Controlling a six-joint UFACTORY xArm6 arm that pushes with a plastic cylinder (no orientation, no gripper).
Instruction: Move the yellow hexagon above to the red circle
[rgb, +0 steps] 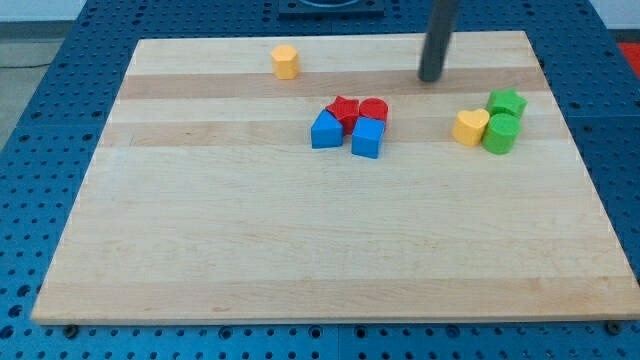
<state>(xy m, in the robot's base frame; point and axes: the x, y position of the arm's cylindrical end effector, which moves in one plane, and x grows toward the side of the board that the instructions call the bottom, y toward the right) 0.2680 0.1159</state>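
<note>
The yellow hexagon (286, 61) stands near the board's top edge, left of centre. The red circle (374, 110) sits near the board's middle, touching a red star (343, 110) on its left. A blue cube (367, 138) lies just below the red circle and a blue triangle-like block (326, 131) lies below the red star. My tip (431, 77) rests on the board at the upper right of the red circle, far to the right of the yellow hexagon, touching no block.
A yellow heart (469, 127), a green star (507, 102) and a green cylinder (500, 134) cluster at the view's right. The wooden board (300, 250) lies on a blue perforated table.
</note>
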